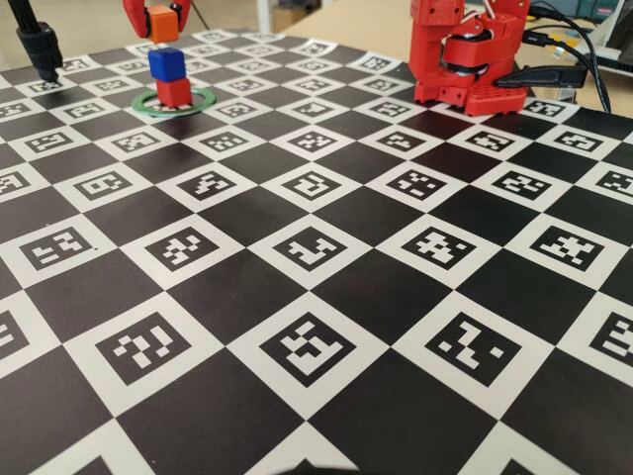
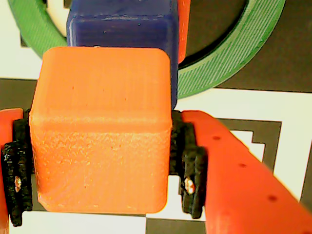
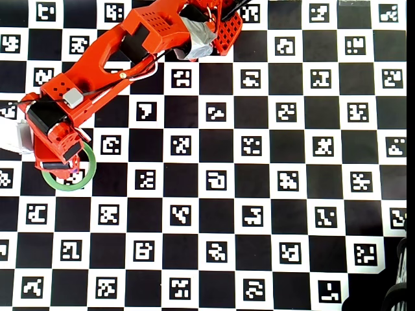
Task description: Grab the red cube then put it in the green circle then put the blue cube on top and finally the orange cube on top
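In the fixed view the red cube (image 1: 175, 93) sits inside the green circle (image 1: 206, 99), and the blue cube (image 1: 166, 63) is stacked on it, slightly askew. My gripper (image 1: 161, 20) hangs just above the stack, shut on the orange cube (image 1: 161, 24). The wrist view shows the orange cube (image 2: 100, 129) clamped between my black pads (image 2: 192, 180), with the gripper (image 2: 102, 170) above the blue cube (image 2: 122, 29). A sliver of the red cube (image 2: 184, 29) and part of the green circle (image 2: 229, 58) show below. In the overhead view my arm hides the cubes; only the green circle (image 3: 67, 187) shows.
The board is a black-and-white checker of marker squares (image 1: 312, 247). My arm's red base (image 1: 465, 59) stands at the back right in the fixed view, with cables (image 1: 584, 49) beside it. A black stand (image 1: 40, 45) rises at the back left.
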Motion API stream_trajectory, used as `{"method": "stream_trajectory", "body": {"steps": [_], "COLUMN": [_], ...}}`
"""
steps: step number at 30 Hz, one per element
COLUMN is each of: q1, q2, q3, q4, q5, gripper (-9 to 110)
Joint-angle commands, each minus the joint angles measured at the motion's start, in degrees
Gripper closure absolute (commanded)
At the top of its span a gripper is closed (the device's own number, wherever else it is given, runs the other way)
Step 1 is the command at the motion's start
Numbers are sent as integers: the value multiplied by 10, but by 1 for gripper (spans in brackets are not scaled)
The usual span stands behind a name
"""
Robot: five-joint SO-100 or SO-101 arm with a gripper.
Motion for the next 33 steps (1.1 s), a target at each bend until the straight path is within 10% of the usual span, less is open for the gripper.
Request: {"method": "stream_trajectory", "body": {"steps": [1, 33], "q1": [-1, 4], "q2": [22, 8], "q3": [-40, -23], "q4": [56, 54], "q5": [-5, -10], "gripper": [107, 107]}}
